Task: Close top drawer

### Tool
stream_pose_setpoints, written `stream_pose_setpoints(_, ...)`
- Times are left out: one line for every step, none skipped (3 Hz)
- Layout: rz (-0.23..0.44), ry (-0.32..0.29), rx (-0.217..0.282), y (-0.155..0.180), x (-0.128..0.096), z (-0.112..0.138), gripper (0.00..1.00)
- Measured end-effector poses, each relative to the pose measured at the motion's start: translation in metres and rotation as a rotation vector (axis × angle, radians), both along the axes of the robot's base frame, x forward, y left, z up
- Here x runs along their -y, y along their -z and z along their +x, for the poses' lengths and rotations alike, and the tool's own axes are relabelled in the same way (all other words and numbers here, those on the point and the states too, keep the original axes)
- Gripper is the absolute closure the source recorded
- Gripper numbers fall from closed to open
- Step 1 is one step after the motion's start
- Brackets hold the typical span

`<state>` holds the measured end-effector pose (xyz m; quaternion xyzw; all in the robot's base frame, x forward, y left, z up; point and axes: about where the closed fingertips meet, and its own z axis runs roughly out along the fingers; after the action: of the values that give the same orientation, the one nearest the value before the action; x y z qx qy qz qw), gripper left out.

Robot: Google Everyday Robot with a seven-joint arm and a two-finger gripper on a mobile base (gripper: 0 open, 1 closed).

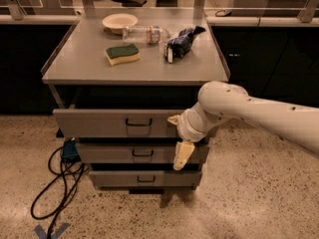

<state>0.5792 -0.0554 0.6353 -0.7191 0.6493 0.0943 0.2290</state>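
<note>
The top drawer [109, 123] is a wide grey metal drawer with a tall plain front and a small dark wire handle [138, 122]. It stands a little way out from the cabinet, with a dark gap above its front. My gripper [178, 138] is at the right end of the drawer front, on a white arm that comes in from the right. Its fingers stand apart: one fingertip [174, 119] touches the front panel and the other finger [182, 156] hangs down in front of the middle drawer. It holds nothing.
Two shorter grey drawers, the middle [124, 154] and the bottom [124, 179], sit below. The cabinet top [79, 66] holds a sponge [122, 54], a bowl [119, 21], a plastic bottle [144, 33] and a dark bag [180, 41]. Black cables [56, 183] lie on the floor at the left.
</note>
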Motion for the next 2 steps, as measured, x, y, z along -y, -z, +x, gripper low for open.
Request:
stream_pose_setpoints(-0.007, 0.015, 0.011, -0.008, -0.009, 0.006, 0.0)
stream_pose_setpoints(-0.002, 0.023, 0.034, -0.021, -0.019, 0.011, 0.0)
